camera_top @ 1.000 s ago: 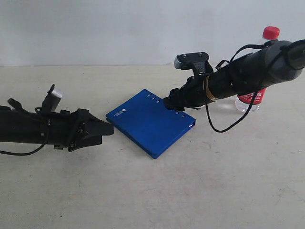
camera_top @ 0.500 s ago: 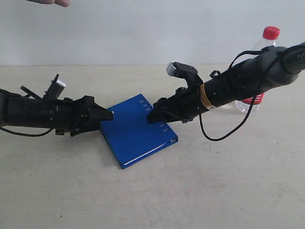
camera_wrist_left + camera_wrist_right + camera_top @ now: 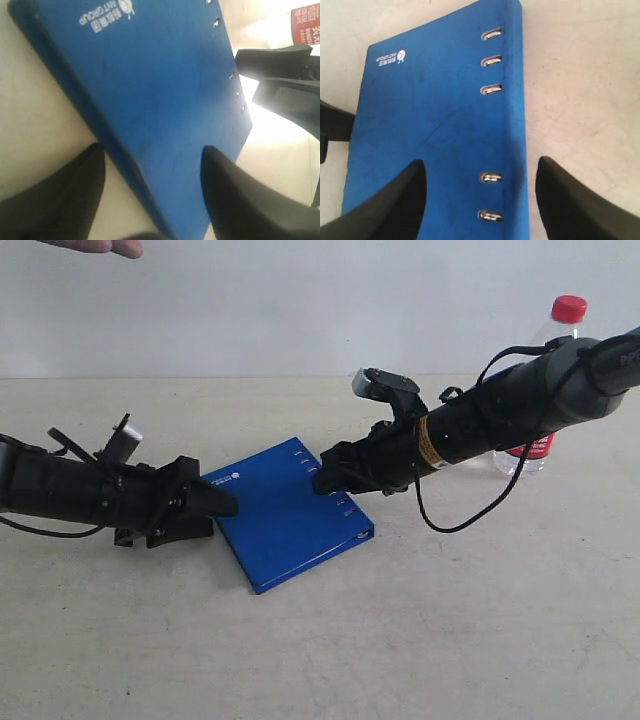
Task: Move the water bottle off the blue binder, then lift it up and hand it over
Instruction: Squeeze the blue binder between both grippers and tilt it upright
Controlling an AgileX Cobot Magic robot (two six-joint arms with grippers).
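The blue binder [image 3: 285,515] lies flat on the table between both arms. In the exterior view the water bottle [image 3: 566,312] stands upright on the table at the far right, off the binder and partly hidden behind the right arm. My left gripper [image 3: 228,505] is open at the binder's left edge, and the left wrist view shows its jaws [image 3: 152,155] either side of that edge of the binder [image 3: 160,85]. My right gripper [image 3: 325,478] is open and empty, low over the slotted side. In its wrist view the gripper [image 3: 481,165] spans the binder [image 3: 435,130] and its ring slots.
A person's hand [image 3: 95,248] shows at the top left edge of the exterior view. The bottle's red label [image 3: 306,22] and the right gripper [image 3: 280,65] appear in the left wrist view. Beige table surrounds the binder.
The binder has slid left and turned, with the right gripper following it leftward. The left gripper came up to the binder's left edge, then dropped lower. The bottle has not moved.
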